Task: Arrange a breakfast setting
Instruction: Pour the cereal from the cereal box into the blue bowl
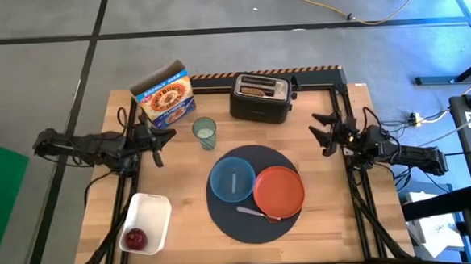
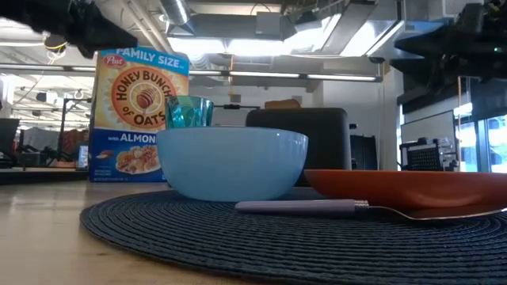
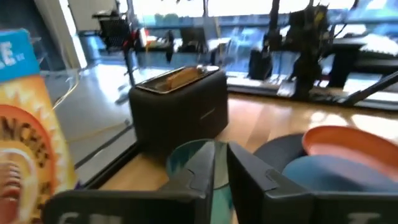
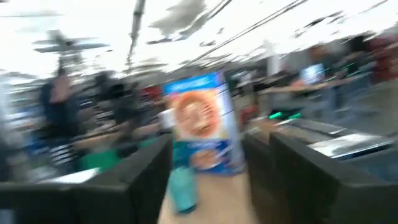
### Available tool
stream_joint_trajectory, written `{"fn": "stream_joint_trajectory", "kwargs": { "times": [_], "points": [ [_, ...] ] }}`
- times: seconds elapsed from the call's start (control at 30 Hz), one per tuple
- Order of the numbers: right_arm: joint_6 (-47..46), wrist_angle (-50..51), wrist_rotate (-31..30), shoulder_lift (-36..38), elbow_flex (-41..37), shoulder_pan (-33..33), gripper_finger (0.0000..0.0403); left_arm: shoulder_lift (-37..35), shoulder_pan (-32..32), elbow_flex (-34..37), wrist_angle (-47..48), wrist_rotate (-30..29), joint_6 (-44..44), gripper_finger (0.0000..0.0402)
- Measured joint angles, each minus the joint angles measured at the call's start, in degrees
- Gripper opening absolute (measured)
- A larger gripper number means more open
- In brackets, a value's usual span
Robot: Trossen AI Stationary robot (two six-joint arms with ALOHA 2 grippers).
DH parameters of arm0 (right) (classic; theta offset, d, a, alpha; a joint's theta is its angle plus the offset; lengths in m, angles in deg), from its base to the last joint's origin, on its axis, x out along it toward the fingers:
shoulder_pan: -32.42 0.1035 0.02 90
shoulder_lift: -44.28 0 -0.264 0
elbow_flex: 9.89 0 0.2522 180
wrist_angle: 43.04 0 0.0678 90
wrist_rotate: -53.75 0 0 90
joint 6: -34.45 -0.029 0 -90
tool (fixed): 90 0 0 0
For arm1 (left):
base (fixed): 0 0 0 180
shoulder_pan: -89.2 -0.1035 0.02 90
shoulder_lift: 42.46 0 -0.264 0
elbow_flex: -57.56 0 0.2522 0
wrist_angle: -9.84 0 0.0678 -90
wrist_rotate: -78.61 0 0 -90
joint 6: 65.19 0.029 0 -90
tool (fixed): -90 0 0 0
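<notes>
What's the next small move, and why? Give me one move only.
Probably ease the left gripper forward to the glass. It points at the glass, which stands just ahead of it, off the mat, while the bowl, plate and spoon already sit on the mat. The right gripper waits near the table's right edge.

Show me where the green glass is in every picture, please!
High view: the glass stands off the mat, between the cereal box and the toaster.
Low view: glass behind the blue bowl.
Left wrist view: glass behind the fingers.
Right wrist view: glass before the box.
Shared landmark: the cereal box.
</notes>
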Motion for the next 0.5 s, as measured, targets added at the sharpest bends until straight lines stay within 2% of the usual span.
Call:
{"fn": "stream_joint_trajectory", "kwargs": {
  "times": [0.1, 0.2, 0.3, 0.5],
  "points": [
    [-2.7, -0.6, -8.8, 0.0, 0.0, 0.0, 0.0300, 5.1, 0.0, -6.1, 8.3, -3.0, -3.5, 0.0084],
    [-3.2, 0.0, -9.0, 0.0, 0.0, 0.0, 0.0312, 9.7, 0.0, -12.0, 18.3, -6.4, -10.1, 0.0130],
    [-3.6, 3.5, -8.7, 0.0, 0.0, 0.0, 0.0314, 13.2, 0.0, -17.4, 29.1, -7.3, -18.3, 0.0172],
    [-2.8, 5.7, -10.6, 0.0, 0.0, 0.0, 0.0311, 17.4, 0.0, -24.8, 49.0, -2.5, -36.2, 0.0228]
  ]
}}
